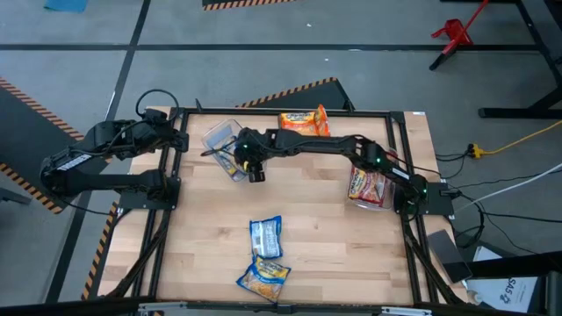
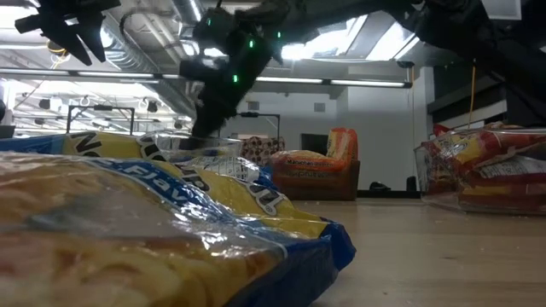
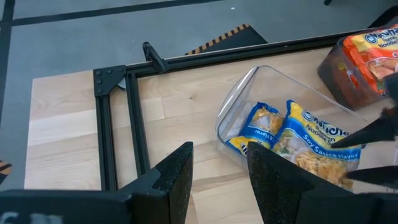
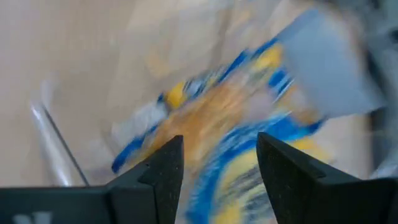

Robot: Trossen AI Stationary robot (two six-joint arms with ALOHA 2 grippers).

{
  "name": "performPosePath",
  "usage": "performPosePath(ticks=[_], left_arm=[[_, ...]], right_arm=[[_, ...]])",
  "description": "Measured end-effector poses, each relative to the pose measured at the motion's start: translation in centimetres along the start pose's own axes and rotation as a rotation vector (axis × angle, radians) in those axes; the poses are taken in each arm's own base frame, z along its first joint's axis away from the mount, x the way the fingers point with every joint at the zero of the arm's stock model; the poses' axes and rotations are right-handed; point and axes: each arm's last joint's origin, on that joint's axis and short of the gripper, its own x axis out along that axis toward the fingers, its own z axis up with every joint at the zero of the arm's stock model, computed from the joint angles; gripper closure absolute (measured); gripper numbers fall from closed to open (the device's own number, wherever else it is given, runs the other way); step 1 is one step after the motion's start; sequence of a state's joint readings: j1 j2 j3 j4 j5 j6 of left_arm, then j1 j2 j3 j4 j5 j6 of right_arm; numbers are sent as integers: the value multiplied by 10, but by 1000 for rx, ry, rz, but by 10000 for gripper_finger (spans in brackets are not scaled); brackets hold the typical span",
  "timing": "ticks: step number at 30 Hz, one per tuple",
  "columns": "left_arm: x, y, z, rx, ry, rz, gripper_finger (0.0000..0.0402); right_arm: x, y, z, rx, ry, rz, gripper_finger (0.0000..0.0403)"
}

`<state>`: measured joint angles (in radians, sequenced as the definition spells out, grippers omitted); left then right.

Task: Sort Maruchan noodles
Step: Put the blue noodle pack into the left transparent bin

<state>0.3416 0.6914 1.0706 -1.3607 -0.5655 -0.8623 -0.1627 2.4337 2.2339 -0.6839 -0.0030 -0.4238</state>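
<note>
Over clear bin (image 1: 224, 145) | right claw (image 1: 255, 172) parted, empty | blue-and-yellow packets (image 3: 292, 140) lie crosswise inside

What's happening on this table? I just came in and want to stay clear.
The right gripper reaches across to the clear plastic bin holding blue-and-yellow noodle packets, its fingers open above them. The left gripper waits open at the table's left edge. Orange packets and red-and-silver packets fill other bins; two blue-and-yellow packets lie loose.

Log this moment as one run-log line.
right claw: open over clear bin holding blue-and-yellow packets | left claw: open, waiting at table's left edge
</note>
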Motion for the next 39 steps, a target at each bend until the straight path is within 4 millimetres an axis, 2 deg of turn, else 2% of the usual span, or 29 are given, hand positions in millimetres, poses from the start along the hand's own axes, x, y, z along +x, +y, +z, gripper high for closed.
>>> performPosePath(ticks=[2, 5, 8, 11, 14, 17, 24, 27, 31, 35, 39], left_arm=[[0, 0, 0, 0, 0, 0, 256], [0, 0, 0, 0, 0, 0, 256], [0, 0, 0, 0, 1, 0, 256], [0, 0, 0, 7, 1, 0, 256], [0, 0, 0, 8, 0, -1, 256], [-1, 1, 0, 6, 4, -7, 256], [-3, 3, -1, 10, 2, -22, 256], [-4, 4, -2, 21, 8, -38, 256], [-5, 6, -2, 16, 8, -49, 256], [-7, 8, -3, 13, 7, -57, 256], [-7, 8, -3, 29, 8, -60, 256]], right_arm=[[-18, -6, 12, 3, -33, -18, 217], [-65, -14, 31, 30, -84, -44, 217], [-105, -14, 36, 124, -133, -2, 217], [-129, -8, 35, 229, -122, 118, 217], [-139, 4, 34, 307, -83, 244, 217], [-137, 24, 30, 341, 7, 378, 217], [-106, 87, 15, 380, 217, 505, 208], [-86, 111, 2, 408, 279, 544, 176], [-57, 132, -12, 468, 250, 554, 109], [-35, 144, -28, 549, 225, 546, 51], [-20, 149, -46, 590, 231, 499, 24]])
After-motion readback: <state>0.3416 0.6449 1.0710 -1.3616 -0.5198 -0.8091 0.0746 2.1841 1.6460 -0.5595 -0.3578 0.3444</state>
